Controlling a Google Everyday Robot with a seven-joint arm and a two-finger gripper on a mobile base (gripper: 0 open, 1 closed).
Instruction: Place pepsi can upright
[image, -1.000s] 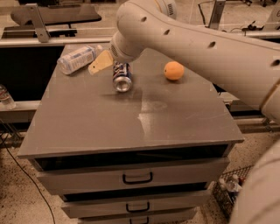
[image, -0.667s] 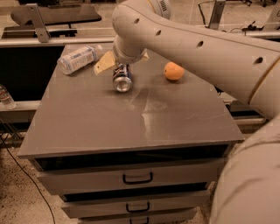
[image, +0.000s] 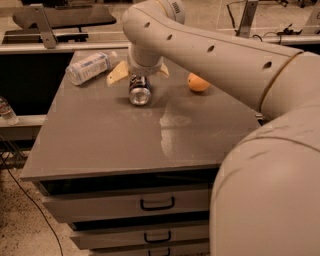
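The pepsi can (image: 139, 91) lies on its side on the grey table top (image: 100, 140), near the back middle, with a silver end facing the camera. My gripper (image: 140, 75) hangs tilted over the can at the end of the big beige arm. Its two yellowish fingers (image: 117, 74) are spread wide, one on each side of the can's far part, and do not clamp it. The can's blue body is mostly hidden under the wrist.
A clear plastic water bottle (image: 91, 66) lies on its side at the back left of the table. An orange fruit (image: 198, 82) sits to the right of the can. Drawers with black handles (image: 157, 203) are below the table's front edge.
The arm has shifted slightly over the can and the right finger now shows. The can, bottle and orange have stayed where they were.
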